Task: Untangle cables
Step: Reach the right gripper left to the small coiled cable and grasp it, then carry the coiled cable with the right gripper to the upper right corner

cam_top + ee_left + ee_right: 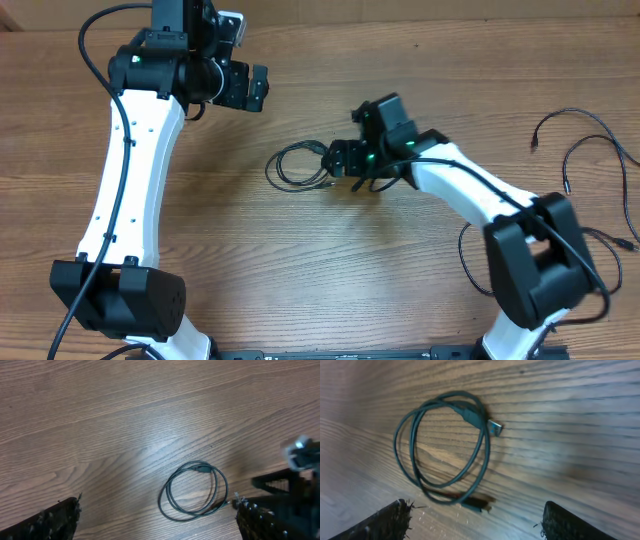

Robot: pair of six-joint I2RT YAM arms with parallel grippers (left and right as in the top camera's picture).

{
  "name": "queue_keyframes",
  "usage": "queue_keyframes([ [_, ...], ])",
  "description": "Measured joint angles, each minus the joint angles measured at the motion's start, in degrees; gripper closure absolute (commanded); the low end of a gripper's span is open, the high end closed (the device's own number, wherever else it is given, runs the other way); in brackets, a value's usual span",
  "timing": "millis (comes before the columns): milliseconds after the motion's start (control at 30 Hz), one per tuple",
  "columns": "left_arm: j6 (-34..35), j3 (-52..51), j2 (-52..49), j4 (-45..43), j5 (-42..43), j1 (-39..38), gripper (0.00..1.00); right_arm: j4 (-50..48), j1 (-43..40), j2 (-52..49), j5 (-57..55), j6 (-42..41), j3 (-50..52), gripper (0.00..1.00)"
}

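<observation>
A thin dark cable coiled in a double loop [296, 166] lies on the wood table at centre. It shows in the left wrist view [192, 491] and in the right wrist view [447, 447], with a USB plug [492, 426] and a smaller plug [477, 504] at its ends. My right gripper [338, 160] is open and empty, just right of the coil; its fingers [475, 520] straddle the small plug end. My left gripper [258, 88] is open and empty, up and left of the coil. More thin black cables [585, 150] lie at the far right.
The right arm's white link [470, 185] runs from the coil toward the front right base [535, 265]. The left arm [130, 170] stands along the left side. Loose cable ends [620, 240] lie by the right edge.
</observation>
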State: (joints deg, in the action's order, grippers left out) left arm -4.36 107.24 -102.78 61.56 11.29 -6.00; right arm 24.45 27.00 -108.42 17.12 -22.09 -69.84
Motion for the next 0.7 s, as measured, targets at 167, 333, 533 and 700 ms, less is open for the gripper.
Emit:
queue_keyframes([
  [167, 0.00, 0.00, 0.00, 0.00, 0.00, 0.00, 0.00, -0.46, 2.16, -1.75, -5.57, -0.13, 0.00, 0.21],
  [333, 0.00, 0.00, -0.02, 0.00, 0.00, 0.00, 0.00, -1.53, 2.89, -3.96, -8.98, 0.48, 0.00, 0.21],
  [533, 0.00, 0.00, -0.02, 0.00, -0.02, 0.00, 0.00, -4.28, 4.46, -4.39, -12.76, 1.09, 0.00, 0.25],
  [700, 0.02, 0.00, -0.02, 0.00, 0.00, 0.00, 0.00, -4.87, 7.34, -6.08, -15.74, 1.62, -0.07, 0.27],
])
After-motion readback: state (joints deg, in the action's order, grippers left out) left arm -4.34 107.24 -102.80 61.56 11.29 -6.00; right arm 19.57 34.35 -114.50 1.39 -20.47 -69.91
